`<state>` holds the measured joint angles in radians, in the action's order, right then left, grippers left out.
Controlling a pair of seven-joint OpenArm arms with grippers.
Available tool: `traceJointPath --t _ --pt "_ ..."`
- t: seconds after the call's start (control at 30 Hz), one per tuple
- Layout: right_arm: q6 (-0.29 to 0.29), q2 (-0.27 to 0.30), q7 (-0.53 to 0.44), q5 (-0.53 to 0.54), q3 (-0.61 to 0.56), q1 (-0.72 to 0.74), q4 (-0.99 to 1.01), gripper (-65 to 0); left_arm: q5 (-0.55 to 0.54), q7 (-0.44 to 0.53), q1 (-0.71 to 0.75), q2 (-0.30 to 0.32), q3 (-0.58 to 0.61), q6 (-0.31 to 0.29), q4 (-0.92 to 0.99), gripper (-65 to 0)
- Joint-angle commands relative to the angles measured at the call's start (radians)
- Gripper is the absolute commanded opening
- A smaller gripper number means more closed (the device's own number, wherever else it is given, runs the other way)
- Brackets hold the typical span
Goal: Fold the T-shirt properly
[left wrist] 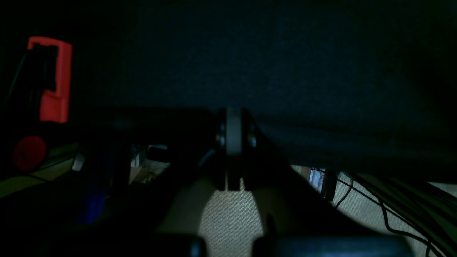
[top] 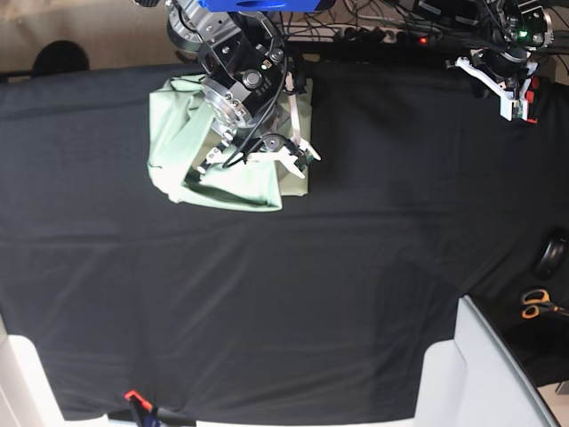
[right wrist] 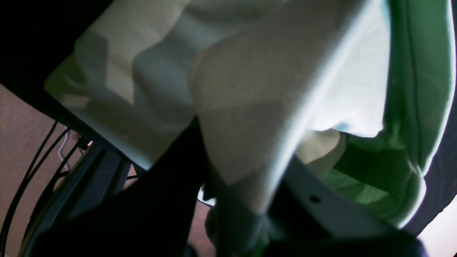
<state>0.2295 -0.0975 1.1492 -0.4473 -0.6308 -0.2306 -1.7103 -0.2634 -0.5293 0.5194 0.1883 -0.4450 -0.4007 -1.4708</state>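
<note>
the t-shirt (top: 191,147) lies bunched in a rough folded heap on the black cloth (top: 284,294) that covers the worktop, up toward eleven o'clock in my base view, close to the far edge. its pale mint fabric shows several layers, with a thick fold running along the near side.

my right pincer (top: 258,151) sits over the heap's three o'clock side, and in the right wrist view the shirt (right wrist: 250,89) fills nearly the whole picture, draped over the fingers (right wrist: 321,200); the jaws stand pinched on a fold of the cloth, with a greener layer showing at three o'clock behind the paler one.

my left pincer (top: 502,89) is well apart from the shirt, off at two o'clock by the far corner of the worktop. its wrist view is very dark, but i can see the two fingers (left wrist: 234,135) pressed flat together with nothing between them.

at four o'clock, off the cloth's edge, a pair of orange-handled scissors (top: 538,307) lies beside a dark round object (top: 553,255).
</note>
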Motion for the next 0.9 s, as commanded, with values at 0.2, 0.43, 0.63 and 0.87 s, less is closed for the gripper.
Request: traceJointPath --t 0.2,0.43,0.63,0.87 --pt "-0.003 -0.018 -0.013 0.0 -0.005 -0.011 -0.024 -52.5 -0.003 0.016 0.005 0.012 -0.007 0.003 -0.009 -65.0" --pt "-0.003 -0.018 -0.013 0.0 -0.094 -0.008 -0.026 -23.9 -0.003 0.016 0.002 0.012 -0.002 0.003 -0.009 -65.0" --pt "-0.008 -0.015 0.036 0.166 -0.116 0.004 -0.098 -13.9 -0.003 0.016 0.002 0.014 -0.007 0.003 -0.008 -65.0" --pt "-0.009 -0.009 0.099 0.164 -0.073 0.012 -0.247 -13.8 -0.003 0.016 0.002 0.017 -0.007 0.003 -0.008 -65.0"
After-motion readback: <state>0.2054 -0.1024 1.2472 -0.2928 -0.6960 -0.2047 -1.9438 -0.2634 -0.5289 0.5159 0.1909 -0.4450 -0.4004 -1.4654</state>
